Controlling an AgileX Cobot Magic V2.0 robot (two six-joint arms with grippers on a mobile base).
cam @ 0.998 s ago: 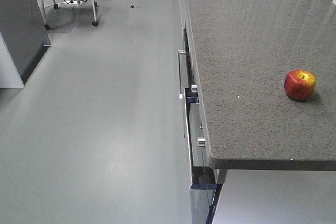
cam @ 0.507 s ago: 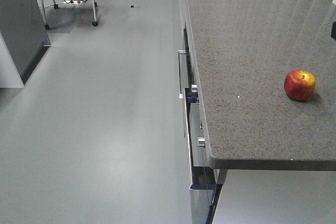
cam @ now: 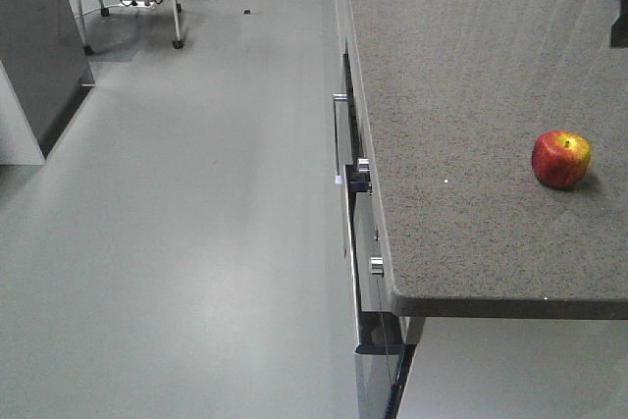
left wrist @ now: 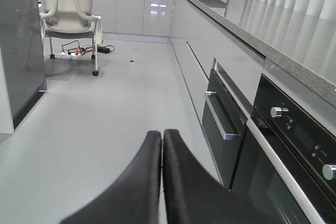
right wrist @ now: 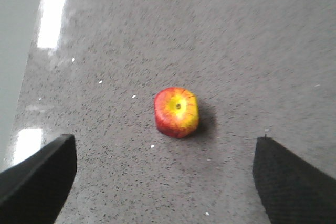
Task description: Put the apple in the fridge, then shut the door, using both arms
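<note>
The apple sits upright on the speckled grey counter, well back from the front edge, with nothing touching it. In the right wrist view it lies stem up, between and slightly ahead of the fingers of the right gripper, which is spread wide above the counter and holds nothing. The left gripper has its fingers pressed together, also empty, and hangs low over the floor beside the oven fronts under the counter. The dark grey block across the floor at the far left is probably the fridge; its door and inside do not show. By my reading nothing is done yet: grasping, carrying, placing and closing all remain.
</note>
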